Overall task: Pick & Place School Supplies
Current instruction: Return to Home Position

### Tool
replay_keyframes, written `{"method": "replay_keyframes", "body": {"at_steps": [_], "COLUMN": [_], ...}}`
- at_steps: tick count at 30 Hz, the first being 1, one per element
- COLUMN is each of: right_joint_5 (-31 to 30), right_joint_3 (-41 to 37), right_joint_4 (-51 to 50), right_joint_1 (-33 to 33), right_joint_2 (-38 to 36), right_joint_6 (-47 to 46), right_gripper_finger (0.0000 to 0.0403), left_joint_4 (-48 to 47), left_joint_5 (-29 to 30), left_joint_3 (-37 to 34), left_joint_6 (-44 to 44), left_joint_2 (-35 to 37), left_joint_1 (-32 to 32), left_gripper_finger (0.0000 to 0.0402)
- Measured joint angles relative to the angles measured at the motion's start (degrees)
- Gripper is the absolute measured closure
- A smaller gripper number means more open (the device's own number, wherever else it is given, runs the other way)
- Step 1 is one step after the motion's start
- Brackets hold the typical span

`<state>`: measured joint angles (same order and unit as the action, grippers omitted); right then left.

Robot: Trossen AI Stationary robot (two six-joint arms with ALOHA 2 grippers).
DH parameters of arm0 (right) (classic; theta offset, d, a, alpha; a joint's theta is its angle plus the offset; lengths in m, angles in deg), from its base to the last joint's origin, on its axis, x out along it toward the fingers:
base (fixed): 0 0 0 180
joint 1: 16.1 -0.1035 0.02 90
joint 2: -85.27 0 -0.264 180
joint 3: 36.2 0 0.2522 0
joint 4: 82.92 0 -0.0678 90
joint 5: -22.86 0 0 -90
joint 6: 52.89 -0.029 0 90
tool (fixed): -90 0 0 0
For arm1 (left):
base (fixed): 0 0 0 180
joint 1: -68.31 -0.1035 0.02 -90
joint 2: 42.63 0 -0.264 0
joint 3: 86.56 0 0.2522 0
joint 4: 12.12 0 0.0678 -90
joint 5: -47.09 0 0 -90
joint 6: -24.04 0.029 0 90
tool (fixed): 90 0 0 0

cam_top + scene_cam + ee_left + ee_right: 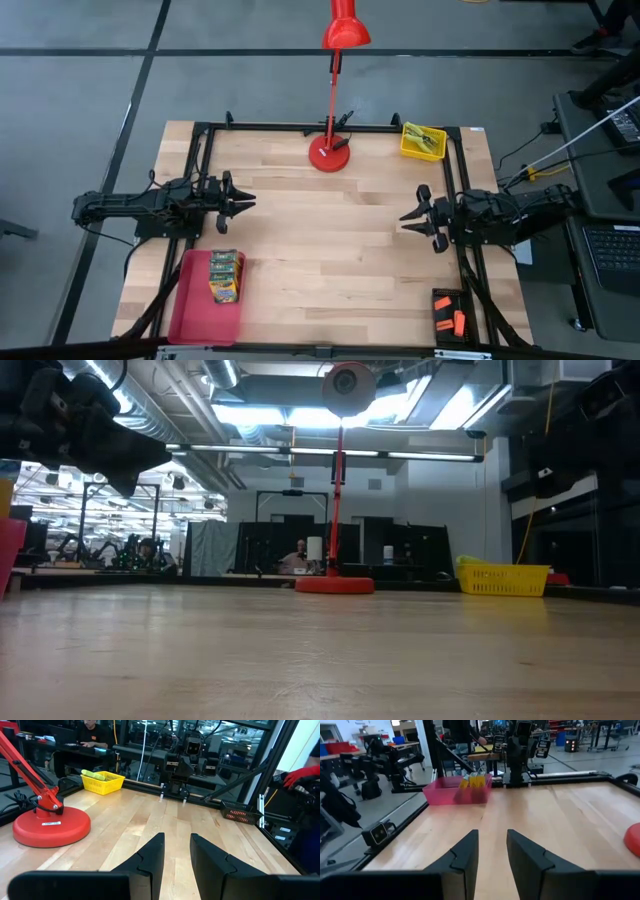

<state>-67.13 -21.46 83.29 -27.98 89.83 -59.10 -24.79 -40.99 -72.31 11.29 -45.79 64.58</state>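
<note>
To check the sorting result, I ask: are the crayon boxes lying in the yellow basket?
No, the crayon boxes lie in the red tray on the left arm's side, far from the yellow basket.

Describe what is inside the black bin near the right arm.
The black bin holds several orange pieces. Anything lying beneath them is covered.

Pale wooden table (pixel 330 250), planked top, black frame along its edges. Four things stand directly on it:
- Red lamp base (pixel 329 153), round, at the middle of the far edge.
- Yellow basket (pixel 423 141) in the far right corner, well apart from the lamp base.
- Flat red tray (pixel 195 305) in the near left corner.
- Black bin (pixel 450 315) in the near right corner.
</note>
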Motion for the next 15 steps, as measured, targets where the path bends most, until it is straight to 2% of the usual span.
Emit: {"method": "replay_keyframes", "body": {"at_steps": [15], "right_joint_5": [-0.02], "right_joint_3": [0.00], "right_joint_4": [0.37], "right_joint_1": [0.00], "right_joint_2": [-1.62], "right_joint_6": [-0.81], "right_gripper_finger": [0.0298], "left_joint_4": [0.01], "left_joint_5": [0.00], "left_joint_3": [0.00], "left_joint_6": [-0.01], "left_joint_2": [0.00], "left_joint_1": [-0.01], "left_gripper_finger": [0.0313]}}
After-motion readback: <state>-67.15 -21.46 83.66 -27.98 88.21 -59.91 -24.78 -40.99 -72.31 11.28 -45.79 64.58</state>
